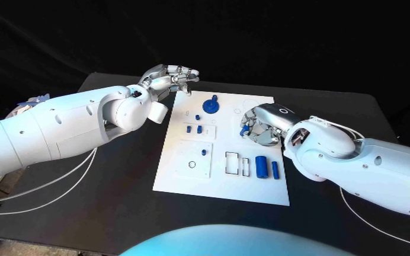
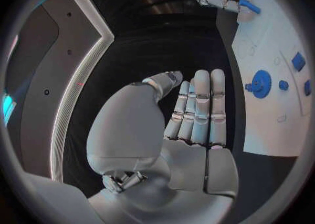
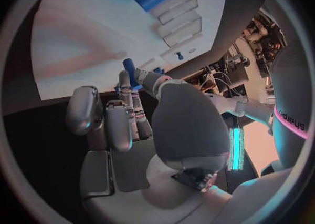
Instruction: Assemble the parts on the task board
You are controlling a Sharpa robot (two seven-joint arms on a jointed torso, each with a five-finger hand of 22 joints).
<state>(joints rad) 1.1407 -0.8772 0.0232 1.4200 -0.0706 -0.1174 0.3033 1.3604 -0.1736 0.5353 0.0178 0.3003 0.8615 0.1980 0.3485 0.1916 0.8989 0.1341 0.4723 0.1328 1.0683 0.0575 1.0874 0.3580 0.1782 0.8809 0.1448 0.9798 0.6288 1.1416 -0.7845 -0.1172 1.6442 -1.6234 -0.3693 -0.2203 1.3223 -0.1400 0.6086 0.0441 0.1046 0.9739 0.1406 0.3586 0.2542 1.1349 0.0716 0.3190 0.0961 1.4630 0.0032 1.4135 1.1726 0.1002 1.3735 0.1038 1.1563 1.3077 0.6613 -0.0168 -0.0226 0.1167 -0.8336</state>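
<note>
The white task board [image 1: 224,173] lies in the middle of the black table [image 1: 342,108]. Everything here is placed from that board.

On the near part of the board, toward its right side, two blue cylinders [image 1: 261,166] lie side by side. One is fat and one is thin. Black outlined slots sit just beside them, toward the left side. A small black ring [image 1: 192,163] lies on a raised white square [image 1: 195,159] at the board's near left.

On the left side of the board, about halfway up, are a few small blue pegs [image 1: 201,129].

At the board's right edge, about halfway up, is the right hand [image 1: 259,124]. It is over the board. Its fingers are curled around a small blue part [image 3: 130,71], and it holds this part between its fingertips. In the right wrist view the blue part sticks out past the fingertips [image 3: 125,79], well above the white board.

Near the far end of the board a blue gear [image 1: 211,106] lies flat, with a little blue knob sticking up from it.

The left hand [image 1: 173,79] is just off the far left corner of the board, well apart from the right hand. In the left wrist view its fingers [image 2: 200,108] are straight and side by side, and it holds nothing. The blue gear lies near it, but the hand does not touch it.
</note>
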